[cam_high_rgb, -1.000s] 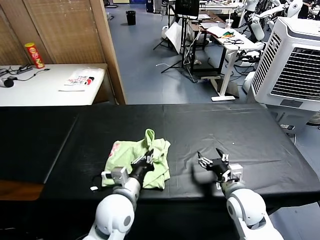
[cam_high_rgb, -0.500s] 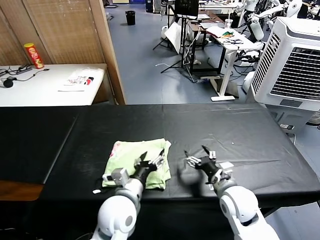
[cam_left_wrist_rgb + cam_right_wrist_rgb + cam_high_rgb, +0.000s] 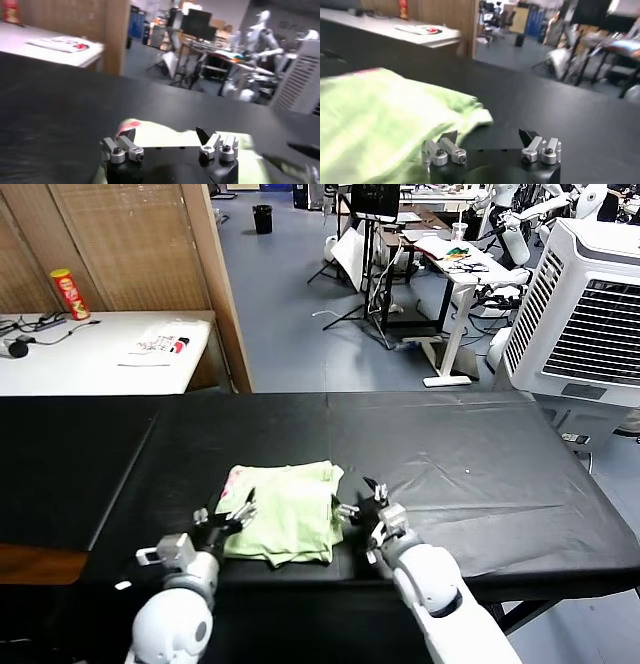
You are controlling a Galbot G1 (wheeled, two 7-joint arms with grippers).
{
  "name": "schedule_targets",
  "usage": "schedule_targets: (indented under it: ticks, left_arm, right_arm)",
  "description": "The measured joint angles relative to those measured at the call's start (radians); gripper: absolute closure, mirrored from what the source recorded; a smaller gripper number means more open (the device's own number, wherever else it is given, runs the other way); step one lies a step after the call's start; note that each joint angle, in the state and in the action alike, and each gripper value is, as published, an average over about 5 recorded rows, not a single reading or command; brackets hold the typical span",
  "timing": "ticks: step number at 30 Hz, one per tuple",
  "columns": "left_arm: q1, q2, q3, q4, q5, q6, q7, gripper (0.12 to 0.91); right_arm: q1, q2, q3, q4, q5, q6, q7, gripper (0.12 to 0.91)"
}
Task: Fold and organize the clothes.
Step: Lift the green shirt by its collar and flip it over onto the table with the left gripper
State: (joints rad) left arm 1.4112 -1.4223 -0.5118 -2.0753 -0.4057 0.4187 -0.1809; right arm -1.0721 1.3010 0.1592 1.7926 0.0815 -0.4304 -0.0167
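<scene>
The pale green T-shirt [image 3: 285, 506] lies folded into a flat, roughly square bundle on the black table cover [image 3: 480, 474], with a pinkish print at its far left corner [image 3: 234, 477]. My left gripper [image 3: 226, 513] is open at the shirt's near left edge and holds nothing. In the left wrist view the left gripper [image 3: 166, 133] has its fingers spread, with the shirt [image 3: 150, 131] just beyond them. My right gripper [image 3: 357, 500] is open beside the shirt's right edge. The right wrist view shows the right gripper [image 3: 488, 134] empty, next to the shirt's corner [image 3: 385, 115].
The table's front edge [image 3: 520, 584] runs under both forearms. A white side table [image 3: 90, 359] at the far left carries a red can [image 3: 68, 292] and papers. A wooden partition [image 3: 130, 244] stands behind it, and a large air cooler [image 3: 590, 304] is at the right.
The left gripper has opened and let go of the shirt. The raised fold dropped flat. The left arm drew back leftward, and the right gripper moved left to the shirt's right edge.
</scene>
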Motion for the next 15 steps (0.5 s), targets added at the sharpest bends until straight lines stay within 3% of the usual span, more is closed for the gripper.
schedule_targets:
  ticks: [5,15]
  left_arm:
    - [0.013,-0.018,-0.048,0.026,-0.029,-0.045,0.030,0.232]
    - [0.012,-0.061,-0.085,0.096,-0.176,-0.124,0.067,0.232]
  right_arm:
    - [-0.006,0.011,0.018,0.016,0.075,0.055,0.015,0.227]
    - [-0.066,-0.013,0.056,0.142,0.159,0.066,0.012,0.227]
